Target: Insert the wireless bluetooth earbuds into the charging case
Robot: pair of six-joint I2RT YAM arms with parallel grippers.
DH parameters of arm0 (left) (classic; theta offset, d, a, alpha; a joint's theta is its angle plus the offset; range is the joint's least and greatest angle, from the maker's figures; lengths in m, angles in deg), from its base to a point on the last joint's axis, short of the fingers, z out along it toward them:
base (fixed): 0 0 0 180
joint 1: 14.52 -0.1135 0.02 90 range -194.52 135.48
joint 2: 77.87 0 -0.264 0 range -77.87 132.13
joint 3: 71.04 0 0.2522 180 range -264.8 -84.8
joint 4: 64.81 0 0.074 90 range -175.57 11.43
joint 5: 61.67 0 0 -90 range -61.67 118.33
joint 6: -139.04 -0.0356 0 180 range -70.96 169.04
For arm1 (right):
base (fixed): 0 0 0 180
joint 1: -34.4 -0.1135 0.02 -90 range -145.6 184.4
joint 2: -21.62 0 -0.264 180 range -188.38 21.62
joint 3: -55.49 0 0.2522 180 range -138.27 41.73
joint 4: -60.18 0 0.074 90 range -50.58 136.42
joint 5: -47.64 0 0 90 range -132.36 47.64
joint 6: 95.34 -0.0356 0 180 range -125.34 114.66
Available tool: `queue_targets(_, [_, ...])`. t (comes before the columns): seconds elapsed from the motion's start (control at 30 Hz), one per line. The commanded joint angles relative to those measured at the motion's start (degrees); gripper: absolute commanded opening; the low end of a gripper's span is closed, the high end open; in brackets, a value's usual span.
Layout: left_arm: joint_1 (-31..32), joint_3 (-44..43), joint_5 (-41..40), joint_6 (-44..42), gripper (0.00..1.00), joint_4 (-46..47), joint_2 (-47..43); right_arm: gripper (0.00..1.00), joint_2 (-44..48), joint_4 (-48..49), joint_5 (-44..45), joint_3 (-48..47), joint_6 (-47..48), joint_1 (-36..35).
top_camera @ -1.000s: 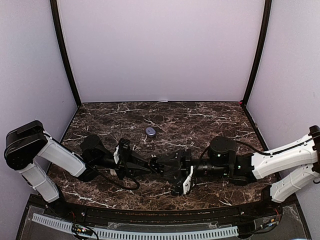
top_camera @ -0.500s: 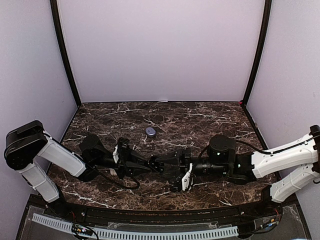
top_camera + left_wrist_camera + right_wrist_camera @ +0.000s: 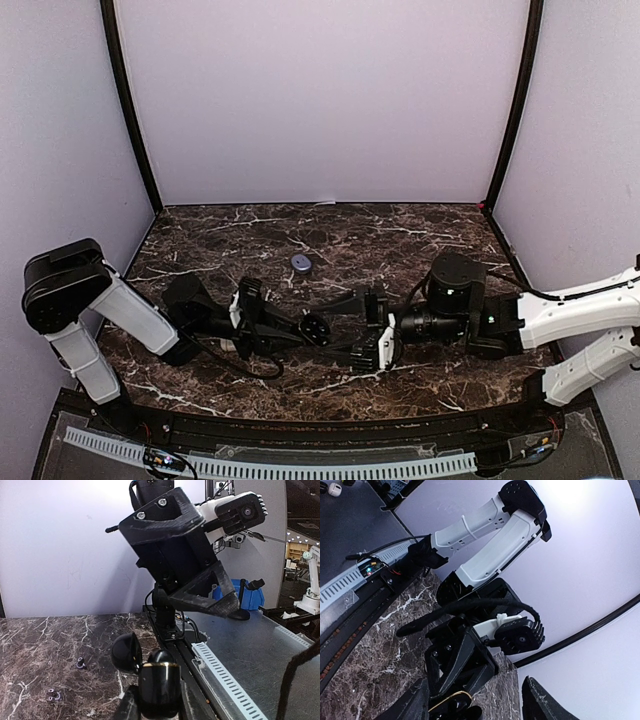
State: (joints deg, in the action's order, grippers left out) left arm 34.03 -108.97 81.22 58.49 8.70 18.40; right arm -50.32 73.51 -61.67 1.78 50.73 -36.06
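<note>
While the left gripper [image 3: 305, 328] clamps the open charging case [image 3: 159, 681] — mouth toward the right gripper [image 3: 352, 330], fingers apart, nothing between — two earbuds [image 3: 80, 663] lie on the table [image 3: 400, 235], off its far side.

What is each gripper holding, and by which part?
The left gripper clamps the glossy black rounded charging case by its lower body sides; the right gripper, open, holds nothing.

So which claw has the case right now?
The left claw, shut on the open black case with the gold rim; the right claw stands open facing it, fingers apart.
</note>
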Motion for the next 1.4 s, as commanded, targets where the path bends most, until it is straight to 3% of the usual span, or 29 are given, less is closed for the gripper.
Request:
queue_targets(0.0, [0.39,0.77,-1.7,5.56,0.0,11.13,3.0,0.64,4.11,-5.27,-4.52,-1.23,-3.63,-0.35])
queue_targets(0.13, [0.76,0.23,-3.04,9.86,0.0,17.33,7.11,0.64,8.54,-10.38,-4.55,-0.66,-7.92,-0.09])
queue_targets(0.33, [3.62,-1.36,-6.39,7.34,0.0,17.68,10.36,0.62,14.65,-21.1,0.18,-0.69,-18.45,0.26])
queue_targets(0.67, [6.44,-6.49,-8.98,5.83,0.0,17.77,14.86,0.4,23.51,-27.86,5.96,5.47,-18.95,0.31])
queue_targets(0.87, [6.55,-7.85,-7.53,6.05,0.0,17.77,15.83,0.36,18.53,-33.62,6.42,2.64,-12.97,0.29])
queue_targets(1.07, [6.55,-8.4,-4.22,6.35,0.0,17.77,15.88,0.34,12.82,-32.83,6.16,-0.06,-8.65,0.23])
queue_targets(1.37, [4.93,-12.14,7.51,13.67,0.0,17.77,15.92,0.33,12.34,-32.99,10.29,-1.02,-7.6,0.4])
